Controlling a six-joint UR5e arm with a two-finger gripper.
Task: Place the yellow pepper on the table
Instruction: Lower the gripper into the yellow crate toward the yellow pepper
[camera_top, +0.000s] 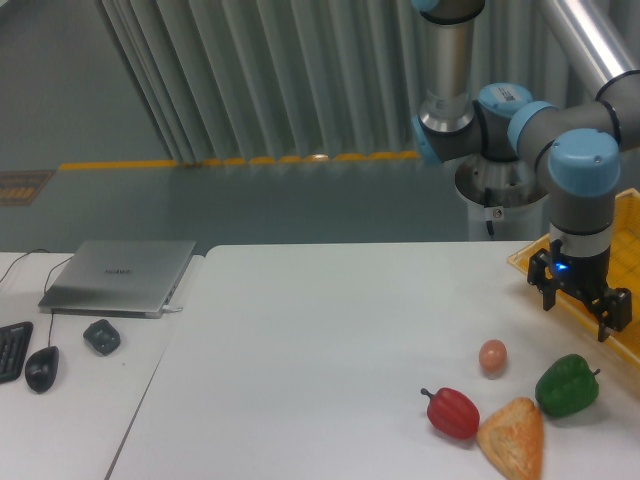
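No yellow pepper shows in this view; it is hidden or out of frame. My gripper (579, 308) hangs at the right edge of the white table (320, 340), over the near-left corner of a yellow mesh basket (622, 262). Its two black fingers stand apart, and only basket mesh shows between them, so it looks open and empty. The arm's wrist hides part of the basket's inside.
A red pepper (452, 412), an orange-tan triangular pastry (513, 437), a green pepper (567, 386) and a small peach-coloured egg shape (492, 356) lie at the table's front right. The adjoining desk on the left holds a laptop (120, 275), a mouse (41, 368) and a keyboard (12, 350).
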